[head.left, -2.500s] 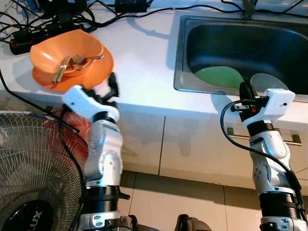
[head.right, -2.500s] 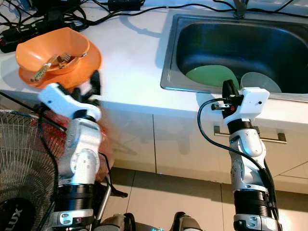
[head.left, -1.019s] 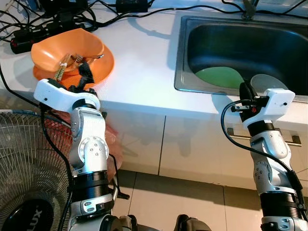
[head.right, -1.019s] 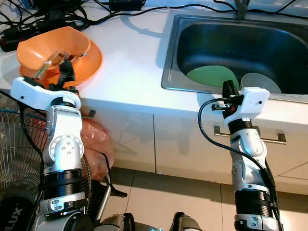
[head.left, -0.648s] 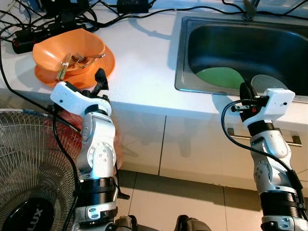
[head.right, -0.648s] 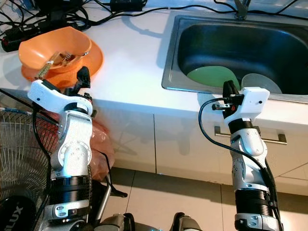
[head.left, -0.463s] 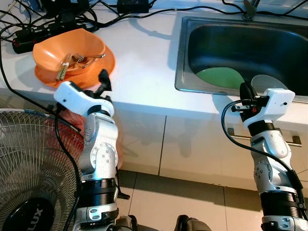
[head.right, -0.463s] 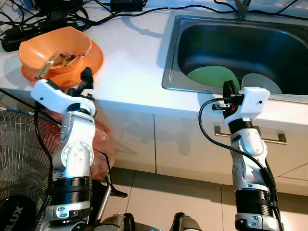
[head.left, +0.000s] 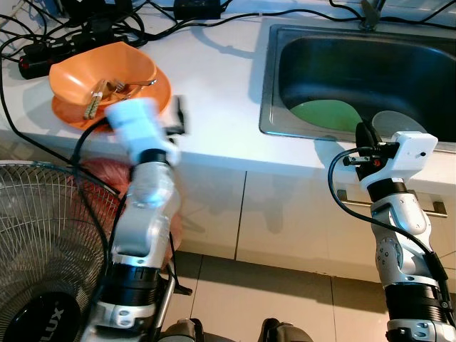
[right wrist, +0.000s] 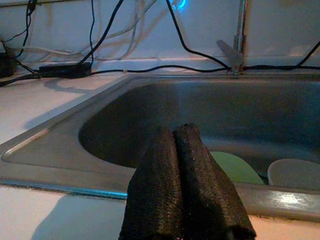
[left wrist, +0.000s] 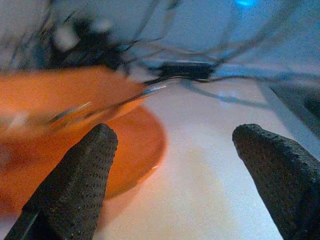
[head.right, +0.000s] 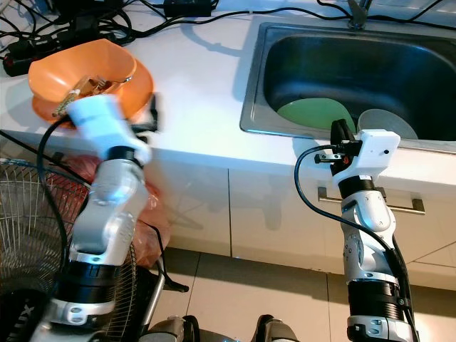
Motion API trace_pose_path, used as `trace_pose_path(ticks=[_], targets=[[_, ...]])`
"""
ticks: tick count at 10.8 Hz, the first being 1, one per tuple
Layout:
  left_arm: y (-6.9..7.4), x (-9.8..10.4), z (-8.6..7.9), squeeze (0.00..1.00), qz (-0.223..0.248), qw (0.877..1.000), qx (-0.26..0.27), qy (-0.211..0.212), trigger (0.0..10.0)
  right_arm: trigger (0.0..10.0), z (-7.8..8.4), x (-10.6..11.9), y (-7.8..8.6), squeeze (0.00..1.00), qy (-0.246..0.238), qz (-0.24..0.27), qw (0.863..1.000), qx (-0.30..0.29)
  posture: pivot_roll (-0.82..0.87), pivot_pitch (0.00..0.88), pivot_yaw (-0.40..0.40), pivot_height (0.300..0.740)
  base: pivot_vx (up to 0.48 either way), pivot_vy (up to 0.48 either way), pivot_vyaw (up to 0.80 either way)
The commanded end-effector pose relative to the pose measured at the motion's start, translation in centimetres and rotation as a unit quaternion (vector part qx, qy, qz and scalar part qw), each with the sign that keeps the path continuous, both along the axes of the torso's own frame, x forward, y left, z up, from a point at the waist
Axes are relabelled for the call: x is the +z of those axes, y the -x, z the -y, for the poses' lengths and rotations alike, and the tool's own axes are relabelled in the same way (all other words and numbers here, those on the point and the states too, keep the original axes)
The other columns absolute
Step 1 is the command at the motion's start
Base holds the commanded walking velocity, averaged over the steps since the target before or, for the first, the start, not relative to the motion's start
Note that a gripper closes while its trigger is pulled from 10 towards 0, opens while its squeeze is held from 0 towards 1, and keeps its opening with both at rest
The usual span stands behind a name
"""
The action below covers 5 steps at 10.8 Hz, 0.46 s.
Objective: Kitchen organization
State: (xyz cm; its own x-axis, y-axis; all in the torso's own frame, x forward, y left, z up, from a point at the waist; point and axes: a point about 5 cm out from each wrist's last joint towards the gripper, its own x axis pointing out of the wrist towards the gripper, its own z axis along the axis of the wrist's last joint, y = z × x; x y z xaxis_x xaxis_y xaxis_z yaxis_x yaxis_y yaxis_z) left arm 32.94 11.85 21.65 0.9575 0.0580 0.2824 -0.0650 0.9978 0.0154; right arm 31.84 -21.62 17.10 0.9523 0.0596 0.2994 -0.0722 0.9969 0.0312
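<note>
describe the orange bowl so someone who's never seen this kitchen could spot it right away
Start at the steel sink set in the white counter, then go along the counter toward the robot's left, near the tangle of black cables. There an orange bowl sits tilted on a matching orange plate. It is the one dish holding cutlery; the green plate lies inside the sink.

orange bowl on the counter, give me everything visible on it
The orange bowl looks like glossy plastic, with a thin rim. It sits tilted on a matching orange plate at the left end of the white counter, well apart from the sink. A fork and other cutlery, too small to tell apart, lie inside, tips over the rim. Black cables run behind it. The left end effector, open and motion-blurred, hovers right of the plate, not touching.
</note>
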Motion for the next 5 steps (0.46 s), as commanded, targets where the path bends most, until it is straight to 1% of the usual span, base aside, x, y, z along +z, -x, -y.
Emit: trace_pose_path(ticks=[1,2,3,4,5], targets=[[0.1,0.6,1.3,0.00,0.016,0.998,-0.023,-0.060,10.0,10.0,-0.1,-2.1,0.1,0.00,-0.012,-0.048,0.999,-0.001,0.03,0.178,0.048,0.740,0.000,0.000,0.00],[0.4,0.8,2.8,0.00,0.040,0.986,-0.058,-0.152,10.0,10.0,0.0,-2.1,0.2,0.00,-0.012,-0.047,0.999,-0.002,0.03,0.178,0.048,0.740,0.000,0.000,0.00],[0.6,0.6,3.9,0.00,0.045,0.970,-0.085,-0.224,10.0,10.0,0.0,-2.1,0.2,0.00,-0.014,-0.048,0.999,-0.003,0.04,0.178,0.050,0.740,0.000,0.000,0.00],[0.5,0.3,4.4,0.00,0.039,0.955,-0.092,-0.281,10.0,10.0,0.0,-2.2,0.1,0.00,-0.015,-0.048,0.999,-0.002,0.04,0.178,0.050,0.740,0.000,0.000,0.00],[-0.1,0.0,4.5,0.00,0.022,0.910,-0.088,-0.406,10.0,10.0,-0.1,-2.2,0.1,0.00,-0.017,-0.049,0.999,-0.002,0.04,0.175,0.052,0.740,0.000,0.000,0.00]])
